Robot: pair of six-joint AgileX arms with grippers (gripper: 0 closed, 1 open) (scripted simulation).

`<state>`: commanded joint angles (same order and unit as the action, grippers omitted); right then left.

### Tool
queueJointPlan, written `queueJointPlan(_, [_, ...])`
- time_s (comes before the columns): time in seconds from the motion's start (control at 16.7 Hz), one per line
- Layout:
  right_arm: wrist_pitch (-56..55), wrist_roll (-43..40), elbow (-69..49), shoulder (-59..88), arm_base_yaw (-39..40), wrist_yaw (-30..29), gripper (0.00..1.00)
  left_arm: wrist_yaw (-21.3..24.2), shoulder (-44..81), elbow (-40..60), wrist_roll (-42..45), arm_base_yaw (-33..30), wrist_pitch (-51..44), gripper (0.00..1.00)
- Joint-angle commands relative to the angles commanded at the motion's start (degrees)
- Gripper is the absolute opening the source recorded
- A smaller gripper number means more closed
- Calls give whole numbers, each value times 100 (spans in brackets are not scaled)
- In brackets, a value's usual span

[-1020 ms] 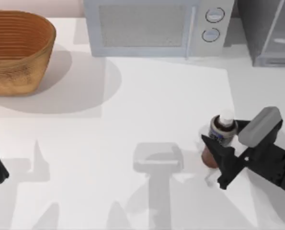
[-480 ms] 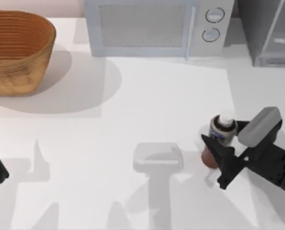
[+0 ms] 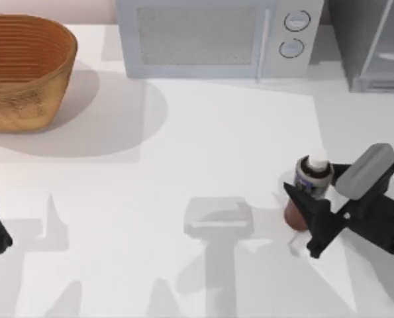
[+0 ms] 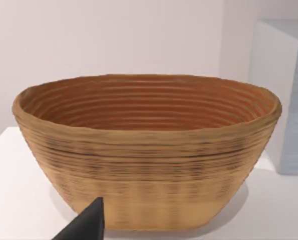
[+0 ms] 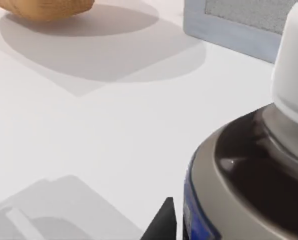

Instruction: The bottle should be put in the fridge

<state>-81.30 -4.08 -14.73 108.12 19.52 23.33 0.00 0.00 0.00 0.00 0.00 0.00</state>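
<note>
Since the frame a second earlier, the right gripper [image 3: 314,199] and the bottle [image 3: 307,192] had shifted together a little toward the table's right side and far edge, which suggested the bottle was already riding with the arm. That claw sat closed around the bottle's reddish-brown lower body, one dark finger [image 3: 302,202] visible on its left flank, the white cap and dark neck standing clear above the grip; the right wrist view showed the cap [image 5: 294,75] close up, just ahead of the camera. Whether the base had left the table [image 3: 203,146] could not be told. The fridge [image 3: 372,46] stood well beyond the claw, at the far right corner, with the microwave [image 3: 216,36] farther to its left and the basket [image 3: 24,73] far off to the left again. To carry well, I judged the arm should hold the bottle upright, lift it clear before travelling, and approach the fridge opening squarely, keeping away from the frame. The left gripper [image 4: 83,225] stayed parked well away at the table's left, facing the basket; its opening could not be told.
</note>
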Motion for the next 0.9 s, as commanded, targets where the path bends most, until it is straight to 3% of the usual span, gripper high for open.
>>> queueJointPlan(0.54, [2561, -667, 73, -2200, -2258, 2223, 1, 0, 0, 0, 0, 0, 0, 100])
queueJointPlan(0.9, [2775, -743, 58, -2390, -2449, 2427, 1, 0, 0, 0, 0, 0, 0, 100])
